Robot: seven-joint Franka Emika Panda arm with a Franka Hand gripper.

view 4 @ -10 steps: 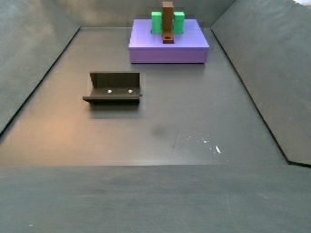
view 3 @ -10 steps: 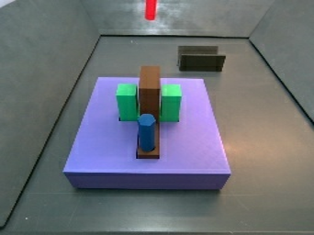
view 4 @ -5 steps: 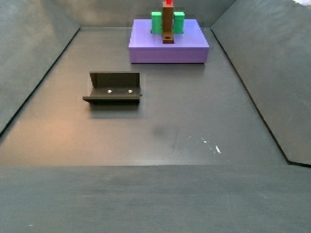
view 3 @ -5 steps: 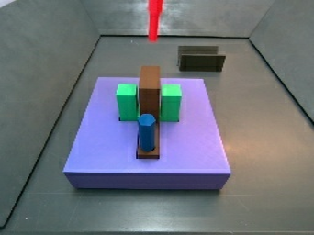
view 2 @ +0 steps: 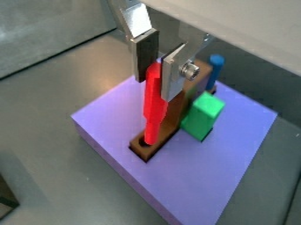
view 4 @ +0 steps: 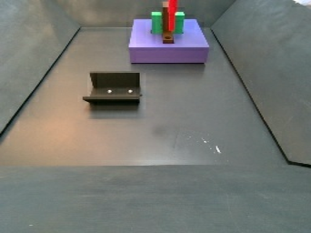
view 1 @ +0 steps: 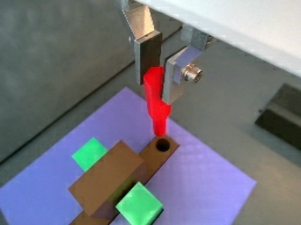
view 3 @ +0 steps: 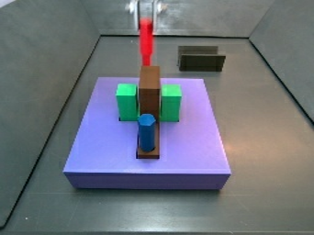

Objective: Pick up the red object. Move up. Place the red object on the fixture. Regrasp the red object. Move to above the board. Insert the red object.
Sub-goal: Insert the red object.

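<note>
My gripper (view 1: 160,77) is shut on the red object (view 1: 156,98), a red peg held upright by its upper end; both also show in another wrist view, gripper (view 2: 157,76) and peg (view 2: 152,104). The peg's lower tip hangs right at a round hole (view 1: 163,143) in the end of the brown bar (view 2: 168,127) on the lavender board (view 3: 147,147). I cannot tell whether the tip has entered. In both side views the peg (view 3: 146,39) (view 4: 173,7) stands over that end of the bar. The fixture (view 3: 201,60) (view 4: 113,88) sits on the floor, apart from the board.
Two green blocks (view 3: 127,101) (view 3: 172,101) flank the brown bar (view 3: 150,90). A blue peg (view 3: 146,133) (view 2: 216,69) stands upright at the bar's other end. Grey walls enclose the dark floor (view 4: 158,136) around the board.
The red object has come down with the gripper, from high near the back wall to just over the brown bar's end. Board and fixture have not moved.
</note>
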